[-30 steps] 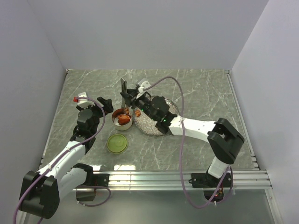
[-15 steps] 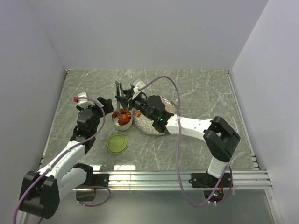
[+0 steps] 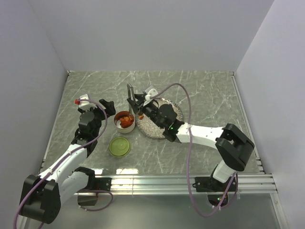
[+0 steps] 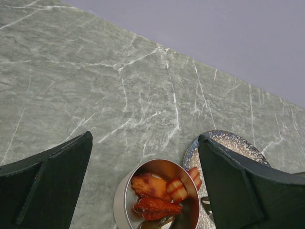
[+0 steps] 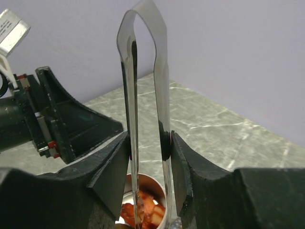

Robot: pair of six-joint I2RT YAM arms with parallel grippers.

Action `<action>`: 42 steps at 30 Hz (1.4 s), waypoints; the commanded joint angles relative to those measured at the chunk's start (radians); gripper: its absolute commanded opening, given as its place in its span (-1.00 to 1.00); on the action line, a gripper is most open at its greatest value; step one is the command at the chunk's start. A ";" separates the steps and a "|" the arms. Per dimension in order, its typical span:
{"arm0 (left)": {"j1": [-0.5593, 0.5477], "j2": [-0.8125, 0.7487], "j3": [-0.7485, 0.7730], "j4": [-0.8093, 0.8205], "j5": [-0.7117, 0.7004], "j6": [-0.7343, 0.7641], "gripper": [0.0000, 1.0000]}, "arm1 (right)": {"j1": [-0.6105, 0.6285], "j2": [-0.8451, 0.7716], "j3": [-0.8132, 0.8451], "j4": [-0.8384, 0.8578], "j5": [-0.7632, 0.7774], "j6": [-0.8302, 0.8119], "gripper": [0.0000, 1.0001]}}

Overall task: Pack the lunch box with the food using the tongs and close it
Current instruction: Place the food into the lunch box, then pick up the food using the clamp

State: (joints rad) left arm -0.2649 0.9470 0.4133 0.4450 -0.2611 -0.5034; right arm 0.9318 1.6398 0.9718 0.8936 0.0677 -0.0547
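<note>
Seen from above, the right hand [image 3: 138,102] sits left of centre at the plate's [image 3: 159,130] left edge, its fingers clamped on both arms of the upright tongs [image 5: 162,95]. The left hand [image 4: 145,138] gapes wide and holds nothing. The lunch box [image 3: 116,123] stands open on the tabletop [image 3: 205,95] just left of the plate, with food [image 4: 153,191] inside. Its lid [image 3: 119,146] lies below it in the frame.

A wide speckled grey plate [image 3: 148,129] is lying flat on the bench [image 3: 209,100], just below my right end effector [image 3: 135,101] and reaching back behind it. The green-grey marbled bench is stretching ahead of it to pale lilac walls [image 3: 152,33]. A ribbed metal rail [image 3: 181,182] is running along the near edge, well behind it.
</note>
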 commanded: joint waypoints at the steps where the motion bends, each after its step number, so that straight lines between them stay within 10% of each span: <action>1: 0.001 -0.007 -0.001 0.040 -0.012 -0.012 0.99 | 0.006 -0.090 -0.040 0.114 0.079 -0.042 -0.09; 42: 0.000 0.004 0.004 0.037 -0.001 -0.014 0.99 | -0.134 0.124 0.011 0.159 0.043 0.091 -0.05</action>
State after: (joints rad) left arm -0.2649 0.9546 0.4133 0.4438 -0.2600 -0.5110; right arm 0.8074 1.7489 0.9375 0.9947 0.1226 0.0013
